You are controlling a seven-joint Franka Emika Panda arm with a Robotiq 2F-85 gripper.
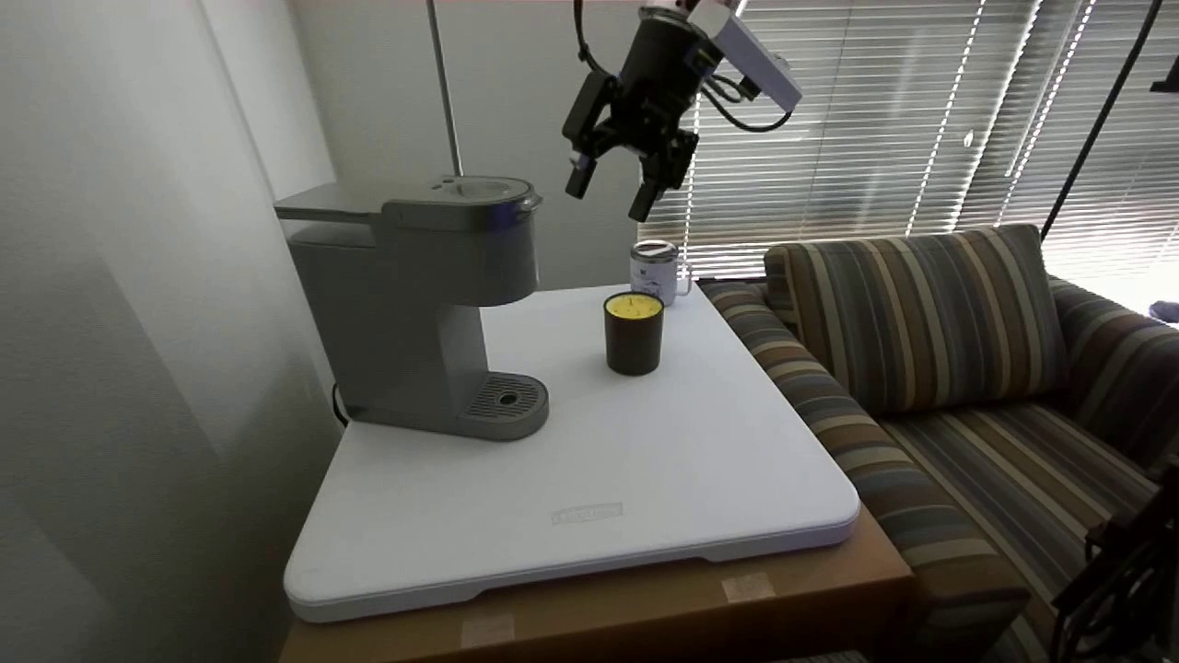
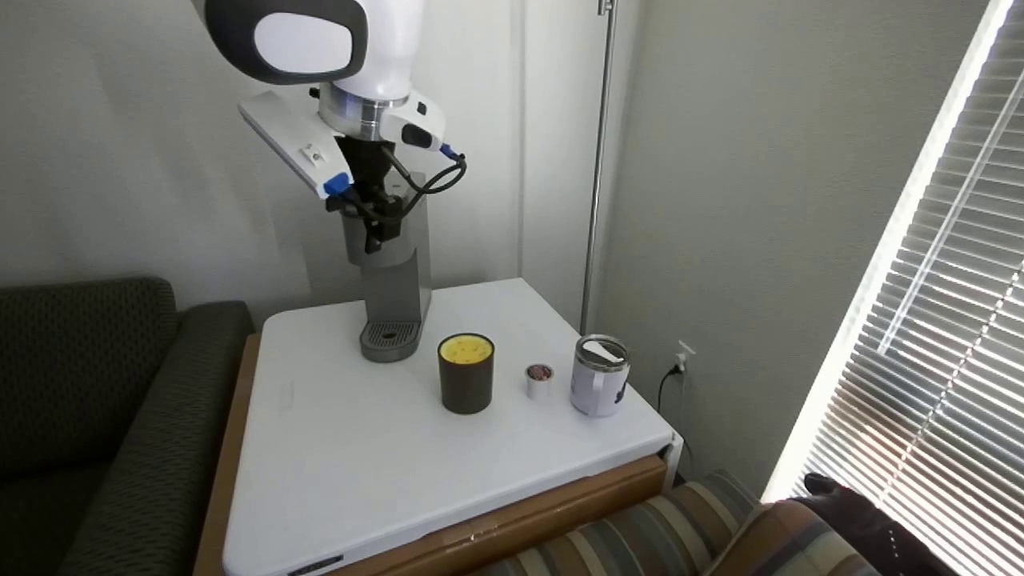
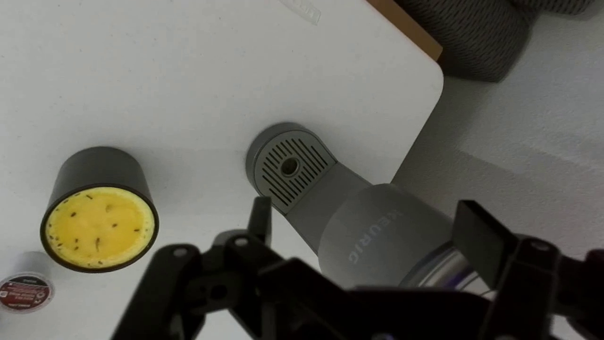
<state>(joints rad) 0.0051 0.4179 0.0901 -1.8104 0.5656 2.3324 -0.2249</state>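
The maker (image 1: 414, 308) is the thing nearest my gripper (image 1: 610, 191), and I take places from it. My gripper hangs in the air out in front of the maker's head (image 3: 401, 236), at what I judge to be about the height of its top, tilted so that my fingers (image 3: 261, 219) point down and in toward it. From my tool, then, the maker lies ahead and below. Its length runs from its back out to the tray (image 3: 304, 165); in the wrist view that length slants across the line between my fingertips, with the head showing in the gap and the tray just past it. That is only how the view lines up: in an exterior view bare wall (image 1: 571, 239) shows between the maker and me, so we are apart, though how far I cannot tell.

My fingers stand spread wide, with nothing between them; I hold nothing and touch nothing.

The maker stands upright on the table (image 2: 344, 448). Going outward from it, off to one side of its front, come the candle (image 3: 99, 226), the pod (image 2: 539, 384) and, farthest out, the mug (image 2: 598, 376). All three sit upright, each apart from the maker; the pod is between candle and mug.
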